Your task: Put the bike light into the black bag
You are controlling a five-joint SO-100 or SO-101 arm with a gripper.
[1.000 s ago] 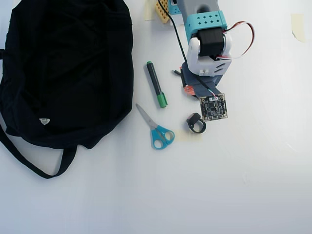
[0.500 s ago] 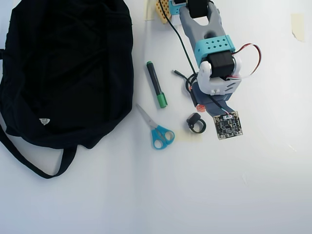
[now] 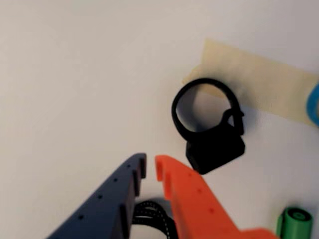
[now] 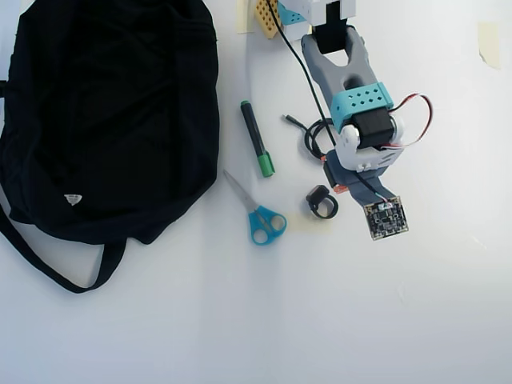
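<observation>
The bike light [image 4: 322,202] lies on the white worktop [image 4: 336,320], well apart from the black bag [image 4: 112,112], which sprawls off toward nine o'clock in the overhead view. Between them sit the blue-handled scissors [image 4: 260,216] and a green-tipped marker [image 4: 256,138]. In the wrist view the gripper [image 3: 150,168] hangs just short of the light [image 3: 212,137], which is at its two o'clock. Its dark blue and orange fingers are nearly pressed together and pinch nothing. The light's loop rests partly on a strip of tape [image 3: 264,87].
</observation>
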